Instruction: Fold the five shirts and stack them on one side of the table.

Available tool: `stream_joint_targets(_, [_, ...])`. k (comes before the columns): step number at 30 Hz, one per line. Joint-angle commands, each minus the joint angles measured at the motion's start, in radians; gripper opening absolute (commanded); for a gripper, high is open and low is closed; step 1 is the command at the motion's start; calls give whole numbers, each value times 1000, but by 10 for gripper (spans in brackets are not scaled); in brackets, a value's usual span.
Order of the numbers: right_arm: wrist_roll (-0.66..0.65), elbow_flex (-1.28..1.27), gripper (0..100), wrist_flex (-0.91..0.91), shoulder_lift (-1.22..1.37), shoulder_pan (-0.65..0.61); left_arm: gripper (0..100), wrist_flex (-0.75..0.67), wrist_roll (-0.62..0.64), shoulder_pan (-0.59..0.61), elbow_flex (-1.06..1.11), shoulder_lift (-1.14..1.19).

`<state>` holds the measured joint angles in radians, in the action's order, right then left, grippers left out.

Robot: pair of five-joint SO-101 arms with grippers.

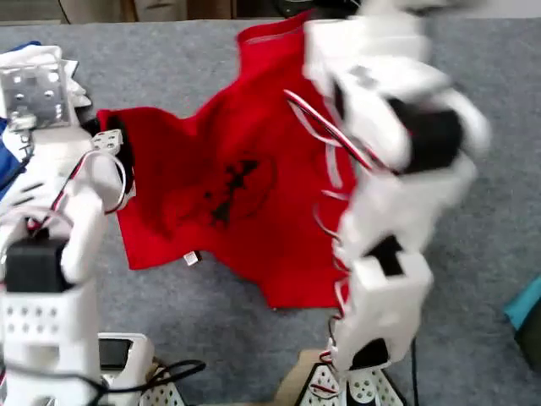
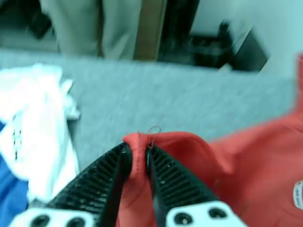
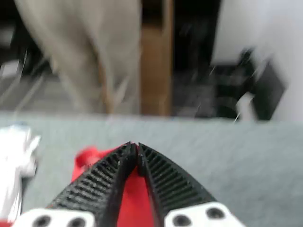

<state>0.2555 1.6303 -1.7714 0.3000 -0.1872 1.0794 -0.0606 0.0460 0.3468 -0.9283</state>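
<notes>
The left pincer (image 2: 137,150) is clamped tight on a bunched edge of the red shirt (image 2: 227,179). The right pincer (image 3: 137,150) is closed too, with red cloth nipped between its ribbed black jaws. The shirt spreads between the two pincers, a soft, matte, rumpled knit with a dark chest print (image 1: 228,190), over the grey felt-like table (image 2: 180,104). The fold should go best if both held edges travel together, level and taut, so nothing sags or drags. A crumpled white shirt (image 2: 33,118) and a blue shirt (image 2: 7,203) lie just beside the left pincer.
</notes>
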Motion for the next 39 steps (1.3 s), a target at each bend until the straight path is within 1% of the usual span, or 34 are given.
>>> stream_joint_targets(1, [-84, 30, 5, -11, -203, 70, 19, 3, -8, -40, -103, -70])
stream_joint_targets(5, [-184, 30, 5, -11, -337, 148, 19, 8, -9, -87, -198, -124])
stream_joint_targets(7, [-213, 30, 5, -9, -378, 193, 19, 12, -9, -92, -242, -140])
stream_joint_targets(11, [-226, 30, 5, -9, -433, 269, 19, 17, -21, -84, -298, -151])
stream_joint_targets(15, [-226, 30, 5, 15, -472, 303, 19, 84, -51, -84, -374, -151])
stream_joint_targets(18, [-227, 30, 5, 52, -498, 315, 19, 146, -51, -86, -450, -151])
stream_joint_targets(22, [-270, 30, 5, 129, -532, 317, 19, 230, -51, -86, -525, -151])
stream_joint_targets(25, [-279, 28, 5, 232, -539, 314, 19, 313, -51, -92, -572, -151])
stream_joint_targets(29, [-279, -21, 5, 371, -538, 312, 19, 387, -48, -92, -603, -151])
stream_joint_targets(32, [-279, -81, 5, 465, -556, 312, 19, 416, -48, -83, -609, -151])
stream_joint_targets(35, [-279, -150, 5, 534, -578, 312, 19, 416, -44, -83, -609, -143])
stream_joint_targets(39, [-276, -232, 5, 559, -601, 312, 19, 416, -44, -83, -601, -142])
